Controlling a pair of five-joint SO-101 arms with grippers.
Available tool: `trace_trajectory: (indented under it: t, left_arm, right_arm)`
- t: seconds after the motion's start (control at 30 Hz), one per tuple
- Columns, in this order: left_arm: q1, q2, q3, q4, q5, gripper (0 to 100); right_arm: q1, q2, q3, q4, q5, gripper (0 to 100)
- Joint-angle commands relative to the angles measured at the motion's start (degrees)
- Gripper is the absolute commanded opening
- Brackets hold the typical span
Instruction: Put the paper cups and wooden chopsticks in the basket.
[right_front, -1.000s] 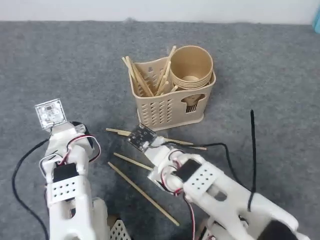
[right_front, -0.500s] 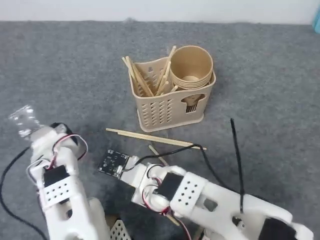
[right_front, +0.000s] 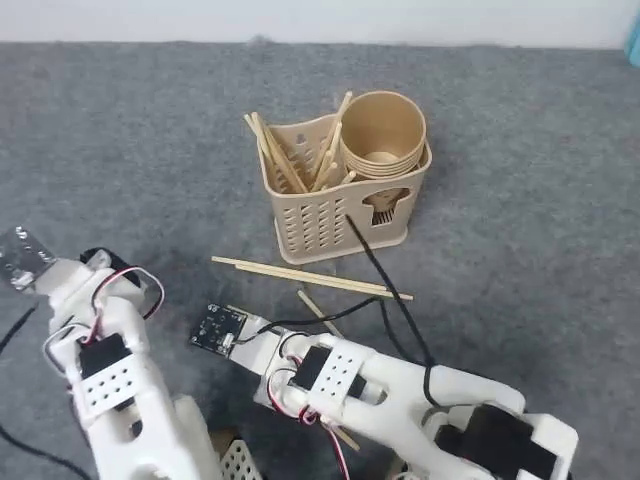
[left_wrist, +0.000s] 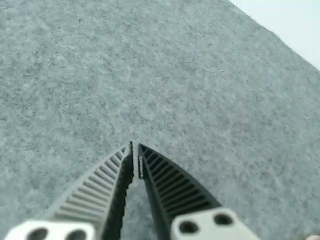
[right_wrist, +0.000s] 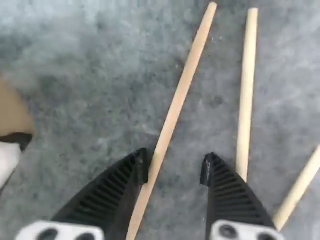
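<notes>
The tan basket (right_front: 340, 205) stands mid-table with stacked paper cups (right_front: 383, 130) and several wooden chopsticks (right_front: 290, 150) upright in it. A pair of loose chopsticks (right_front: 310, 277) lies in front of it, and a short one (right_front: 320, 312) pokes out by the right arm (right_front: 340, 380). My right gripper (right_wrist: 175, 167) is open, low over the carpet. One chopstick (right_wrist: 175, 107) runs between its fingers, close to one fingertip (right_wrist: 141, 162); a second chopstick (right_wrist: 245, 90) lies just outside the other. My left gripper (left_wrist: 135, 148) is shut and holds nothing, above bare carpet.
Grey carpet (right_front: 520, 200) covers the table. A black cable (right_front: 385, 290) trails from the right arm past the basket's front. A third chopstick end (right_wrist: 300, 185) lies at the right wrist view's edge. The left arm (right_front: 100, 370) stands at the near left.
The right arm has swung left and down over the loose chopsticks near the front, covering two of them. The left arm has turned further to the left.
</notes>
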Motion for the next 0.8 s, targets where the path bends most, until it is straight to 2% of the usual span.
trace_trajectory:
  t: [0.0,0.03,0.1,0.17,0.3,0.47,0.57,0.77]
  left_arm:
    - [-0.1,-0.3,-2.4,-1.5,0.6,1]
    - [-0.1,-0.3,-2.4,-1.5,0.6,1]
    - [-0.1,-0.3,-2.4,-1.5,0.6,1]
    - [-0.1,-0.3,-2.4,-1.5,0.6,1]
    - [-0.1,-0.3,-2.4,-1.5,0.6,1]
    - [-0.1,-0.3,-2.3,-1.6,0.5,1]
    - [-0.1,-0.3,-2.3,-1.6,0.5,1]
    - [-0.1,-0.3,-2.3,-1.6,0.5,1]
  right_arm:
    - [-0.3,0.4,-2.1,-1.7,-1.1,2.4]
    - [-0.3,-0.6,-2.0,-1.6,-1.1,0.0]
    - [-0.1,-3.6,-1.9,0.6,-1.1,3.2]
    - [0.7,-8.2,-2.3,4.2,-1.1,0.2]
    - [4.1,-21.6,-3.0,11.1,-1.1,0.7]
    - [9.8,-39.9,-6.6,12.6,-1.1,0.7]
    - [13.7,-48.0,-9.8,8.5,-1.1,0.7]
    - [21.1,-55.0,-10.1,-11.4,-3.6,0.7]
